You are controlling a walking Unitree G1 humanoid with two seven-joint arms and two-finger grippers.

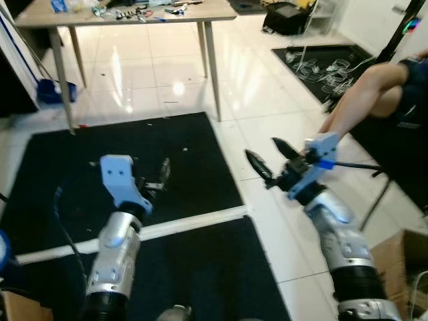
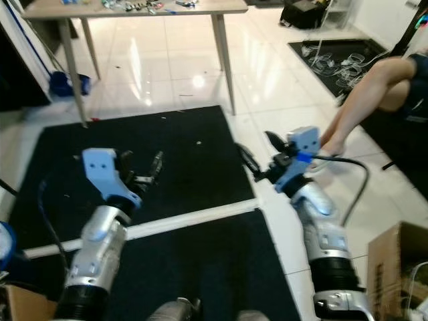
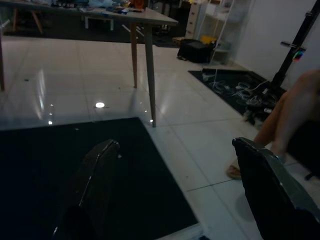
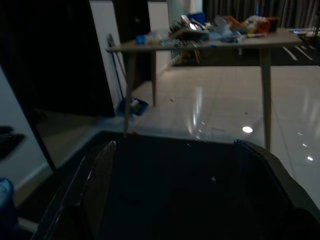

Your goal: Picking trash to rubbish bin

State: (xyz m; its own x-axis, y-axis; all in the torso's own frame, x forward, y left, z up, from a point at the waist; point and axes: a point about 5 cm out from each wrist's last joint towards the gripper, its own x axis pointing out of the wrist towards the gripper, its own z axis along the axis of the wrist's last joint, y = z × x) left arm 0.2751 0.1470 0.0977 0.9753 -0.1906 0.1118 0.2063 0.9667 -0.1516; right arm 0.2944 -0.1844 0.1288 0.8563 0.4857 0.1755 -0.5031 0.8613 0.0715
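Trash worth picking is not plain from where I stand: only pale specks (image 1: 185,148) lie on the black mat (image 1: 80,167), too small to identify, and no bin is evident. My left gripper (image 1: 159,179) and right gripper (image 1: 267,157) hover spread and empty. Risk: walking on, my right arm could brush the seated person's leg (image 1: 364,93) nearby, or I could overlook the specks.

A: How many tables (image 1: 134,17)?
B: One, far side, its top cluttered.
A: Black floor mats?
B: Two near ones (image 1: 160,160) (image 1: 200,274), another far right (image 1: 321,63).
A: Boxes?
B: Two cardboard boxes (image 1: 401,261), near right and near left.
A: People?
B: One person (image 1: 374,93), right.
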